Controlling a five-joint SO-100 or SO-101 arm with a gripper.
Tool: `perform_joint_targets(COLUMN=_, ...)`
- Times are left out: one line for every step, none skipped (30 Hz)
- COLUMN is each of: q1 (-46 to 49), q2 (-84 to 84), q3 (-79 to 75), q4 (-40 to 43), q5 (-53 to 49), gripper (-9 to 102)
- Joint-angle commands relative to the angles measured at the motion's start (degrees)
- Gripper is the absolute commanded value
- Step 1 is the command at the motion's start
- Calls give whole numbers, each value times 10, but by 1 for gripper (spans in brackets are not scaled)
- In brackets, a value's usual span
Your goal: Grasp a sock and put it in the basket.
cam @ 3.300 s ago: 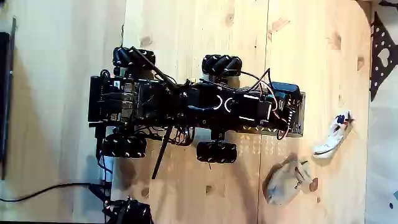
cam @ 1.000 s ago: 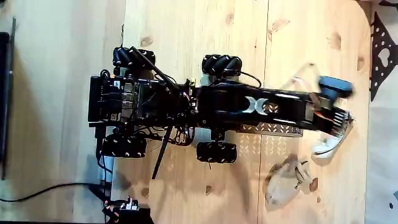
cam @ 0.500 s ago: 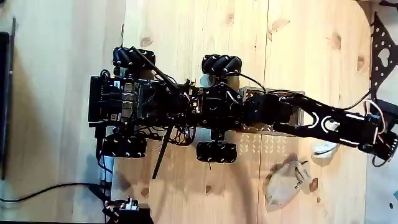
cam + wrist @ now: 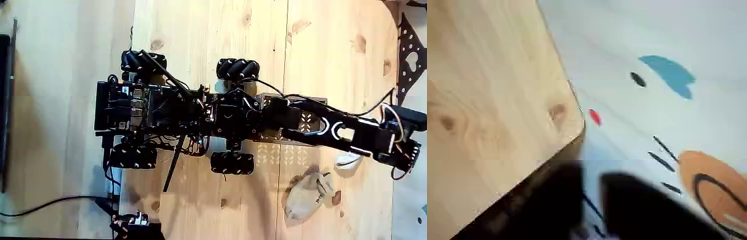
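The sock [image 4: 347, 160] lies on the pale wood table [image 4: 200, 40], and from the fixed view little of it shows: a white sliver peeking out just below the arm [image 4: 333, 128], which stretches right across it. The gripper [image 4: 407, 152] reaches past the sock, out over the table's right edge, so the sock sits back along the arm's underside instead of between the fingers. Just below the arm, nearer the front edge, rests the larger beige-grey sock [image 4: 305, 195], apart from the white one. The basket [image 4: 293, 137] lies back toward the arm's base, its perforated floor partly covered by the arm's links, and the black wheeled robot [image 4: 173, 113] carries both.

I cannot tell how far open the gripper stands; in the fixed view it is a dark cluster of parts and wires. In the wrist view the gripper [image 4: 592, 195] shows as two blurred dark shapes with a narrow light gap between them, nothing visibly held, over the table's rounded corner [image 4: 562, 110] and a patterned cloth [image 4: 677, 90] with blue, red and orange marks.

A second ago the arm was folded back over the robot's body and lay lower; now it has risen and stretched out to the right in the fixed view. The sock lies as before.
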Motion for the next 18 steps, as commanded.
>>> perform_joint_targets(q1=-7, q2=41, q3=-24, q4=4, q5=3, gripper=0)
perform_joint_targets(q1=-5, q2=46, q3=-24, q4=6, q5=0, gripper=0)
perform_joint_targets(q1=-5, q2=47, q3=-24, q4=6, q5=-1, gripper=0)
perform_joint_targets(q1=-5, q2=51, q3=-24, q4=6, q5=-1, gripper=0)
perform_joint_targets(q1=-5, q2=53, q3=-24, q4=2, q5=0, gripper=0)
perform_joint_targets(q1=-6, q2=55, q3=-24, q4=-4, q5=4, gripper=0)
perform_joint_targets(q1=-7, q2=59, q3=-24, q4=-11, q5=5, gripper=0)
perform_joint_targets(q1=-7, q2=62, q3=-24, q4=-19, q5=6, gripper=0)
perform_joint_targets(q1=-6, q2=63, q3=-24, q4=-28, q5=7, gripper=0)
perform_joint_targets(q1=-6, q2=64, q3=-24, q4=-37, q5=7, gripper=0)
perform_joint_targets(q1=-4, q2=65, q3=-24, q4=-49, q5=7, gripper=0)
perform_joint_targets(q1=-4, q2=65, q3=-24, q4=-64, q5=13, gripper=1)
perform_joint_targets(q1=-3, q2=65, q3=-24, q4=-77, q5=17, gripper=1)
perform_joint_targets(q1=1, q2=65, q3=-24, q4=-90, q5=18, gripper=1)
perform_joint_targets(q1=8, q2=69, q3=-29, q4=-99, q5=25, gripper=0)
perform_joint_targets(q1=9, q2=63, q3=-29, q4=-120, q5=37, gripper=1)
perform_joint_targets(q1=5, q2=61, q3=-29, q4=-135, q5=43, gripper=1)
perform_joint_targets(q1=3, q2=57, q3=-29, q4=-151, q5=51, gripper=1)
